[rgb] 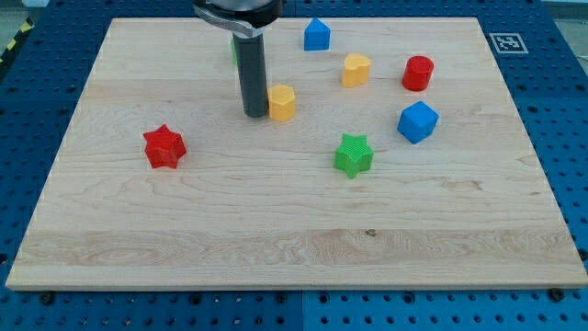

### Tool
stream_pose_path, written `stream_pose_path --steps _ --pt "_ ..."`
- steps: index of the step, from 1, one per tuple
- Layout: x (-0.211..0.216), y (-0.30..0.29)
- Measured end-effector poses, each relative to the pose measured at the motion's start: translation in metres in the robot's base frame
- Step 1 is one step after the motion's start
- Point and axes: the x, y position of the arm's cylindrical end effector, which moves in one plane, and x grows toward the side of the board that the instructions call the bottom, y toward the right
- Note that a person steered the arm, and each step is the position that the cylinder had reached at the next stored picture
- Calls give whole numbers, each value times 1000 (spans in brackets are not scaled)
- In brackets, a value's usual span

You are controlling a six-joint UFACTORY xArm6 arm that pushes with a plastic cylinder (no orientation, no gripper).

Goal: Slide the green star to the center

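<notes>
The green star [354, 154] lies on the wooden board [276, 239], a little right of the board's middle. My tip [254, 114] rests on the board up and to the left of the star, well apart from it. The tip stands right beside the left side of a yellow block [282, 101], touching or nearly touching it. A sliver of something green [234, 48] shows behind the rod; its shape is hidden.
A red star [164, 146] lies at the view's left. A blue house-shaped block [317, 35] is at the top. A yellow heart-like block [356, 69], a red cylinder [417, 73] and a blue cube [417, 121] stand at the upper right.
</notes>
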Motion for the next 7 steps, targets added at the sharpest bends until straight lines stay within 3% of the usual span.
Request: stream_pose_path --steps 2,3,4,7 --pt "64 64" --pt "69 65" --pt "112 71" --pt "116 109"
